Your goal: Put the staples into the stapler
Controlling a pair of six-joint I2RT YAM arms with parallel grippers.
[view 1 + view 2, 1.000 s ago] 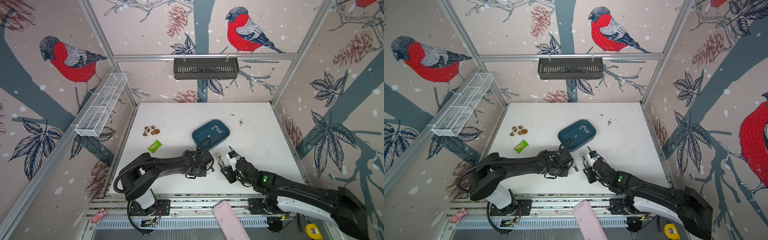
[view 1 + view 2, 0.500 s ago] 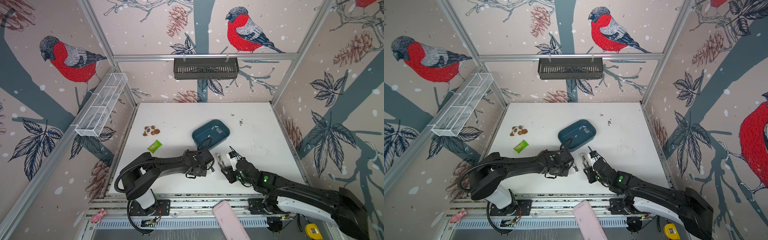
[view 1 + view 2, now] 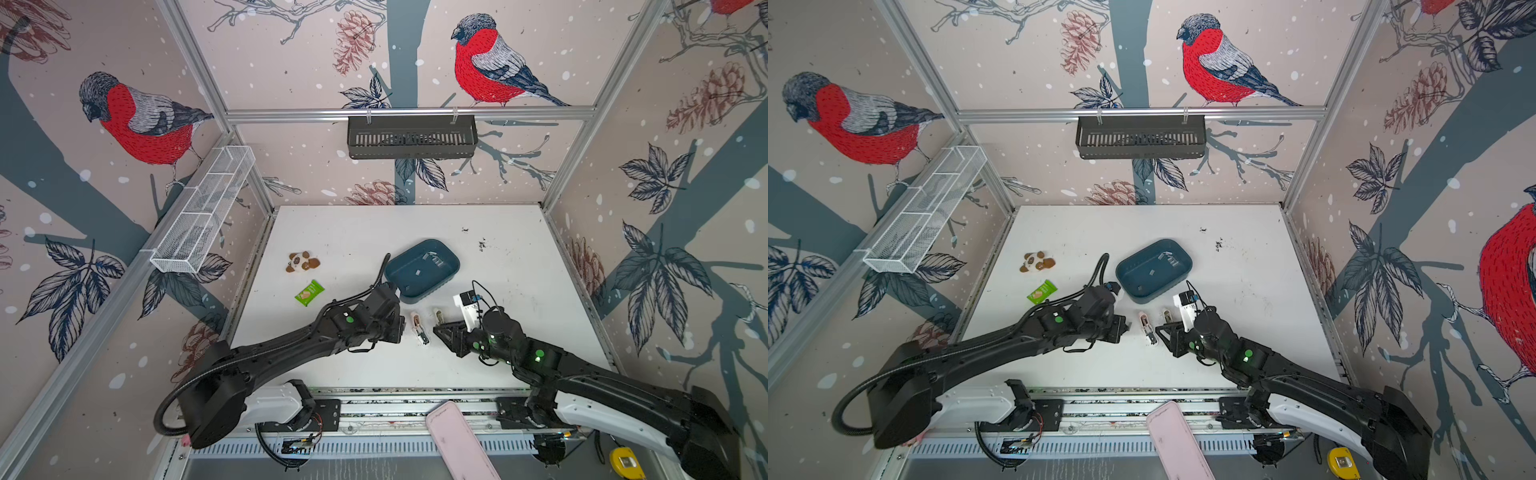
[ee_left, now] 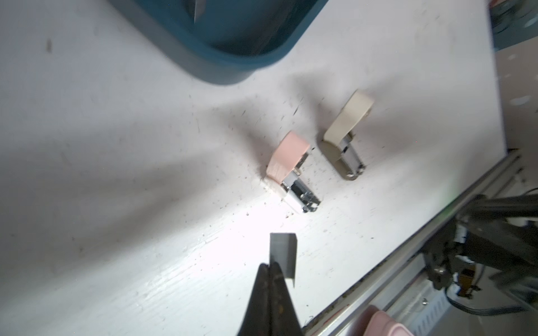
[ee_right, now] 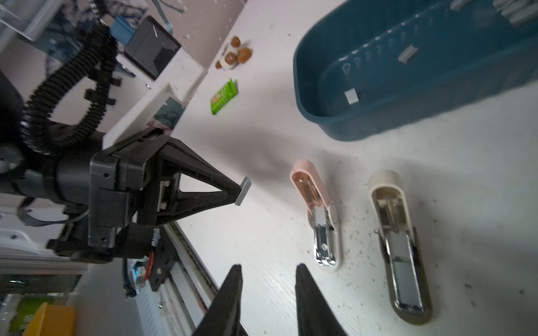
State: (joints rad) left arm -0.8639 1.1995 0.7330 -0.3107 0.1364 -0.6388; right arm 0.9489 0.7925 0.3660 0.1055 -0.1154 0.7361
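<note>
In both top views the staple strip (image 4: 283, 256) pinched by the left tool (image 3: 402, 329) was too small to make out, and the staples (image 3: 435, 260) in the blue tray (image 3: 415, 294) were only pale flecks. In the left wrist view that tray was blurred and cut off by the frame edge. The right wrist view cropped the right tool (image 5: 269, 266) to its finger ends.

this looks like a robotics lab cell, not a home. a white table (image 3: 353, 232) sits inside an aluminium frame (image 3: 409, 112) with walls of printed bird wallpaper (image 3: 141, 120). the left arm (image 3: 282, 353) and the right arm (image 3: 602, 382) are mounted on a rail (image 3: 374, 409) along the table's front edge. a wire basket (image 3: 203, 208) hangs on one wall.
</note>
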